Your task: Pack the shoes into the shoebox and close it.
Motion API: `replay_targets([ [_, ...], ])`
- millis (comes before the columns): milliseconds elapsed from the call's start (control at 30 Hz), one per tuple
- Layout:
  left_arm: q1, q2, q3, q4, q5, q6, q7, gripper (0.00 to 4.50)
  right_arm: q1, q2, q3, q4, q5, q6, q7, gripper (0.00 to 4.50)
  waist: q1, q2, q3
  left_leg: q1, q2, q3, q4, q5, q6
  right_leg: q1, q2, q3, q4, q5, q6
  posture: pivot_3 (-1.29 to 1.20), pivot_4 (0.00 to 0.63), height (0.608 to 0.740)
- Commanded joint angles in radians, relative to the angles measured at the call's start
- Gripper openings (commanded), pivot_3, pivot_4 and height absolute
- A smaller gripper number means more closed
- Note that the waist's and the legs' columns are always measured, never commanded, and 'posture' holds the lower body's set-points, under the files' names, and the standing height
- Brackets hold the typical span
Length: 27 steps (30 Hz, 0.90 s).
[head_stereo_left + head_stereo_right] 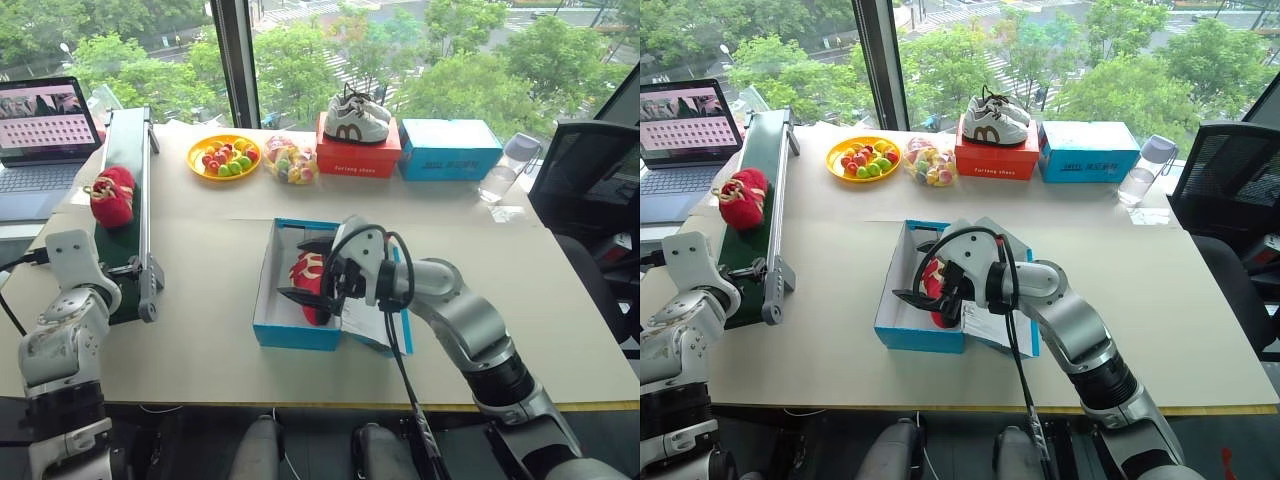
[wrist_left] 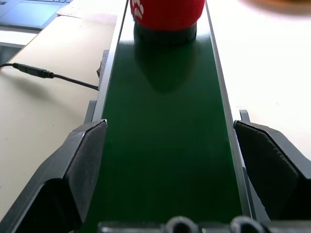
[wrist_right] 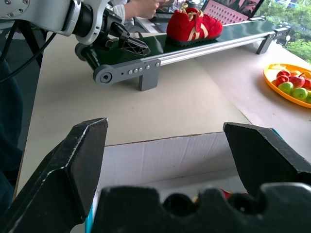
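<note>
On the table (image 1: 200,300) sits the blue shoebox (image 1: 292,335), open at the top and white inside. One red shoe (image 1: 308,275) lies in it. The lid (image 1: 385,325) hangs down on the right side of the box, under the right arm. The right gripper (image 1: 310,270) hovers just over the box and the shoe inside, with its two black fingers (image 3: 73,165) spread wide apart and nothing between them.

Over on the robot's left is a long green belt (image 1: 125,200). The other red shoe (image 1: 112,195) sits on it, partway along, well apart from the box. The left gripper (image 2: 170,170) waits at the near end of the belt, pointing along it at that shoe. Its fingers (image 2: 80,165) are wide open too, one on each side of the belt, and they hold nothing.

At the back of the table, a yellow plate (image 1: 224,157) holds little fruits. Beside it is a clear bag of sweets (image 1: 288,160). White sneakers (image 1: 355,118) stand on top of a closed red box (image 1: 357,157), and another blue box (image 1: 450,150), also closed, is just beside it.
</note>
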Motion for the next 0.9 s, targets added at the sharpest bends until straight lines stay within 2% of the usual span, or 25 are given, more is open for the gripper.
replay_targets([
  [33,-0.021,0.016,0.004,-0.004,0.017,-0.025,0.0,4.47,-0.005,0.004,-0.034,-0.037,0.012,0.0,-0.005,4.5,0.0,0.0,0.0,0.0,0.0,0.0,0.0,0.0,0.0,0.0,0.0,0.0,0.0,0.0,0.0,0.0,0.15,0.731],
  [533,-0.025,-0.005,0.017,-0.002,0.012,0.012,0.014,4.47,-0.009,0.003,-0.038,-0.04,0.008,-0.001,-0.012,4.5,0.0,0.0,0.0,0.0,0.0,0.0,0.0,0.0,0.001,0.0,0.0,0.0,0.0,0.0,0.0,0.0,0.15,0.731],
  [700,-0.077,-0.055,0.061,-0.021,-0.051,-0.023,0.013,3.15,-0.014,0.002,-0.044,-0.04,0.006,0.0,-0.018,4.5,0.008,0.0,0.0,0.0,0.0,0.0,0.0,0.001,0.0,0.0,0.0,0.0,0.001,0.0,0.0,0.0,0.15,0.731],
  [833,-0.159,-0.111,0.069,-0.111,-0.123,-0.187,-0.052,3.15,-0.02,0.005,-0.052,-0.03,0.001,-0.003,-0.024,4.5,0.025,-0.004,0.0,0.0,0.001,0.0,0.001,0.001,-0.002,0.001,0.0,-0.002,0.001,0.001,0.0,0.0,0.15,0.731],
  [900,-0.169,-0.153,0.035,-0.2,-0.195,-0.217,-0.122,3.15,-0.041,0.045,-0.098,-0.004,0.031,0.069,-0.085,4.5,0.023,-0.006,0.0,-0.001,0.001,0.0,0.002,-0.001,-0.005,0.001,0.0,-0.002,0.0,0.002,0.0,0.0,0.15,0.731],
])
